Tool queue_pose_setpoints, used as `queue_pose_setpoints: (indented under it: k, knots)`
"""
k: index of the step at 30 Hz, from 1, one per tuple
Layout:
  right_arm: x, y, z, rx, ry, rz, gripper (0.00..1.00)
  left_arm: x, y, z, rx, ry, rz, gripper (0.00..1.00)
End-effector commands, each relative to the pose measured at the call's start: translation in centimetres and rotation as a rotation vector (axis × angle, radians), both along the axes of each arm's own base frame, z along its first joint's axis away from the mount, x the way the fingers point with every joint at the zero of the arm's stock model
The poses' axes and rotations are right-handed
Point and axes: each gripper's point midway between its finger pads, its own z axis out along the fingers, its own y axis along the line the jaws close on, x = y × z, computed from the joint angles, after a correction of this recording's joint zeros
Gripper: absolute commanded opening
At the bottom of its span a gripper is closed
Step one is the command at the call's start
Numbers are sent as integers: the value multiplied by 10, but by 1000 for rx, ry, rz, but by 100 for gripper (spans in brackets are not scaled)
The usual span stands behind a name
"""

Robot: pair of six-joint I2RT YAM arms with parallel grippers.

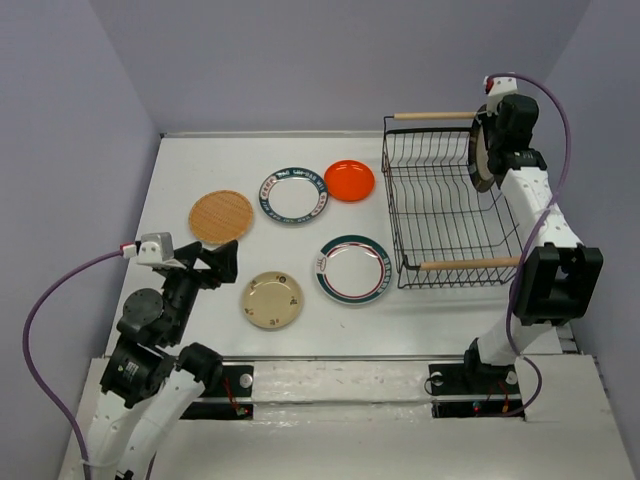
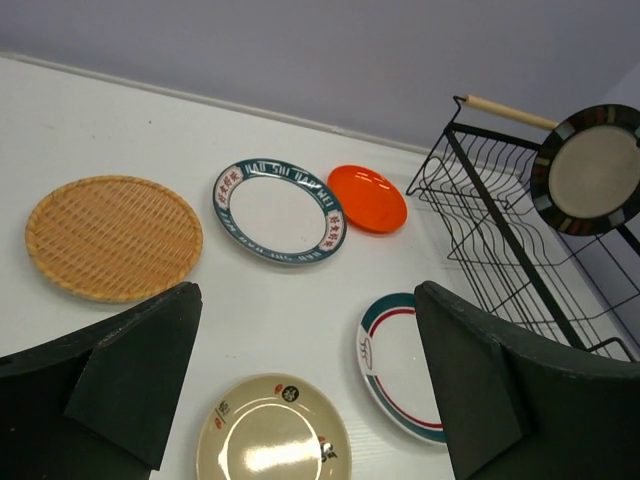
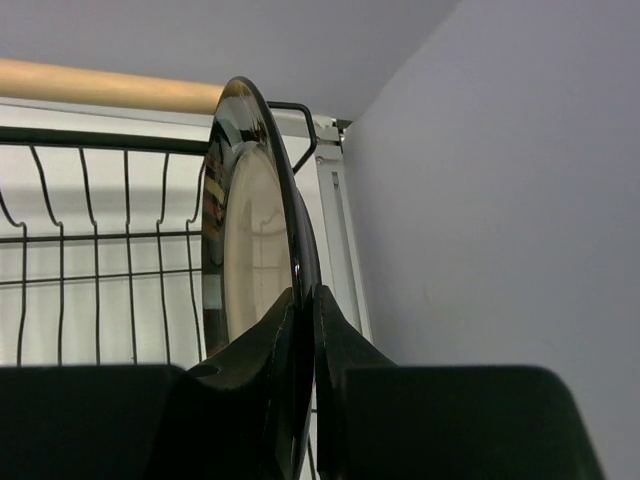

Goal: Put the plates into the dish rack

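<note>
Right gripper: the right gripper [image 3: 303, 300] was clamped narrowly on the rim of the cream plate with the dark rim [image 3: 245, 230], one finger on each face.
Held plate: it stood on edge, upright, over the 1 o'clock corner of the dish rack [image 1: 440, 215], just below the far wooden handle [image 1: 435, 116]. I could not tell whether its lower edge had met the wires.
Left gripper: the left gripper [image 1: 212, 262] was spread wide and empty, hanging above the table [image 1: 180, 160] at 8 o'clock, just beside the beige plate [image 1: 271, 299].
Rack: it sat at 2 o'clock on the table, and no plate was standing in its slots.
Plates on the table: there were five, all lying flat and apart except for the teal-rimmed and orange-red ones, which touched. The woven tan plate [image 1: 221, 216] lay at 10 o'clock. The white plate with the lettered teal rim [image 1: 294, 195] and the small orange-red plate [image 1: 349, 180] lay near 12. The white plate with the green and red striped rim [image 1: 353, 269] lay at 5, nearest the rack, and the beige one lay at 7.
Progress: the task looked to be at an early stage, with the first plate being placed, none released and five untouched.
</note>
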Motion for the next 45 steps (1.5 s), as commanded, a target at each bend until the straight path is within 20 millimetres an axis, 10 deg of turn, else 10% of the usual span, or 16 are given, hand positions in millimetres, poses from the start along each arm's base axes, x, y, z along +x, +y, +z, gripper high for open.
queue_pose_setpoints:
  k: [1,14,34,45]
  knots:
    - [12,-11,86,-52,-300,1,7,5,-1,8,-1,-3,12,99]
    - [5,-7,29,-13,-216,40,7,6,-5,5,10,6,-1,99]
    - [17,-6,-7,5,-148,49,7,5,-6,4,8,6,-8,99]
    - [26,-8,3,56,-189,13,57,11,-15,-3,28,36,-35,99]
